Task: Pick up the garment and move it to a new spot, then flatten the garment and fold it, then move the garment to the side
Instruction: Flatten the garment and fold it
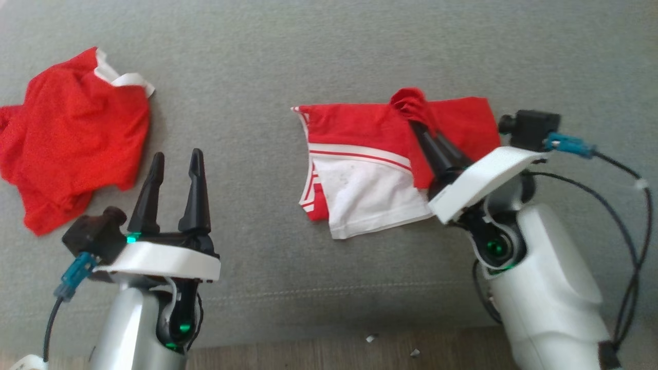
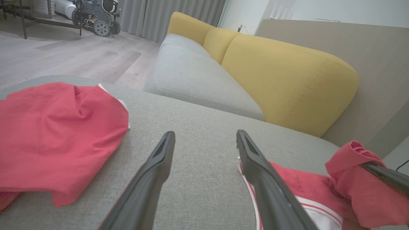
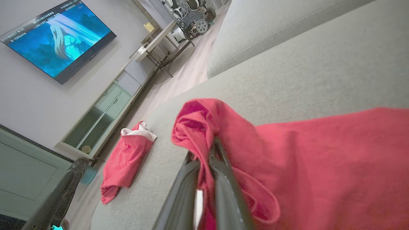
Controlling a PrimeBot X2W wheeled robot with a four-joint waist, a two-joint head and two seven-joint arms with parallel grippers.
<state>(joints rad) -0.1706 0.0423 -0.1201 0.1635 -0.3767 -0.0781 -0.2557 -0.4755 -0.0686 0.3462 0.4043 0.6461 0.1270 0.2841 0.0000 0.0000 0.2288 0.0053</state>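
Right hand (image 1: 417, 126): we see it pinching a raised fold of the red-and-white garment (image 1: 360, 149), centre right.
Left hand (image 1: 177, 155): fingers spread, lower left.
Other red garment (image 1: 72, 128): far left.

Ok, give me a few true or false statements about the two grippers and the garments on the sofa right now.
1. The right gripper is shut on a fold of the red and white garment. True.
2. The left gripper is open and holds nothing. True.
3. The crumpled red garment touches the red and white garment. False: bare grey sofa seat lies between them.
4. The back cushions are blue. False: they are yellow.
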